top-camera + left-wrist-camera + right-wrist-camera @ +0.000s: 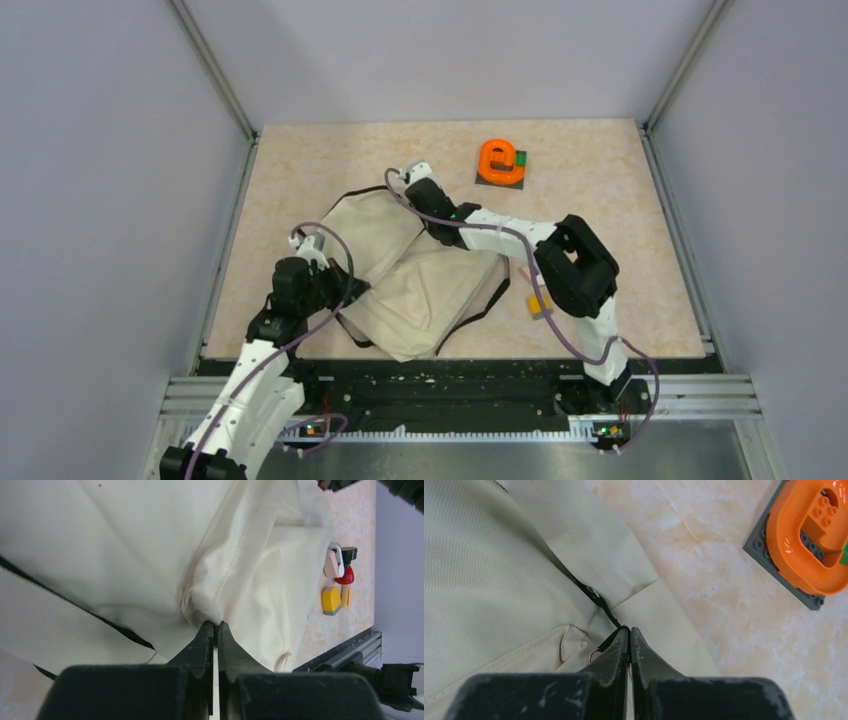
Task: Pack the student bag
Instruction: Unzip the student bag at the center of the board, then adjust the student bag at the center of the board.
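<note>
The student bag lies crumpled in the middle of the table, cream fabric with black zipper lines. My left gripper is at its near left side, shut on a pinched fold of the cream fabric; in the left wrist view the gripper has its jaws tight together. At the bag's far edge my right gripper is shut on the black zipper pull cord, where the right wrist view shows the gripper with the cord caught between its tips. The inside of the bag is hidden.
An orange curved toy on a grey studded plate stands at the back right of the bag. Small pink, red and yellow items lie to the bag's right, under the right arm. Grey walls close in three sides.
</note>
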You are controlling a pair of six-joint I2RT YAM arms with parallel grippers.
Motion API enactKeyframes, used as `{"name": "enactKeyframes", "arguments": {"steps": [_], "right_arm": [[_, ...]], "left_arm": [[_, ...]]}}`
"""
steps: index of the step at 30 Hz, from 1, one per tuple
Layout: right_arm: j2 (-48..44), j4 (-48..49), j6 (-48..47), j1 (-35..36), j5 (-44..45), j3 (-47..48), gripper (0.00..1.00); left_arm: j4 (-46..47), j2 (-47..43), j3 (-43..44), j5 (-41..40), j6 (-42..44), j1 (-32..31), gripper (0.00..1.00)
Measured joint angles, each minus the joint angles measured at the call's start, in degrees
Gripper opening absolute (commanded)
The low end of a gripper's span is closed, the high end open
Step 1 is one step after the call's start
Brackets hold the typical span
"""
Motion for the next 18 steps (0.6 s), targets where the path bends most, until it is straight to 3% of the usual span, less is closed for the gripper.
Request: {"name": "enactKeyframes", "arguments": {"steps": [3, 4, 7, 9, 12, 18], "right_arm": [[2.0, 0.5, -0.3, -0.2, -1.8, 3.1, 0.0], [2.4, 0.1, -0.2, -0.3, -2.6, 4.1, 0.01], [3.0, -2.7, 0.2, -0.5, -5.2, 7.7, 0.33], [2.8, -4.0, 0.9, -0.9, -6.2, 9.6, 0.56], [0.7, -6.0, 1.5, -1.9, -7.6, 9.6, 0.71], [-13.2, -8.8, 3.6, -3.1, -9.3, 1.7, 0.78]], "left_arm": [[-0.9, 0.0, 0.0, 0.0, -0.4, -1.9, 0.01], [-1.3, 0.1, 0.1, 0.0, -0.4, -2.4, 0.07], [-4.3, 0.8, 1.5, -0.2, -0.4, -3.4, 0.42], [-7.3, 1.1, 3.1, -0.5, 0.0, -3.6, 0.54], [-11.0, 1.2, 5.7, -2.1, 0.3, -3.8, 0.61], [-12.8, 5.2, 13.1, -5.8, 3.3, -4.0, 0.67]]}}
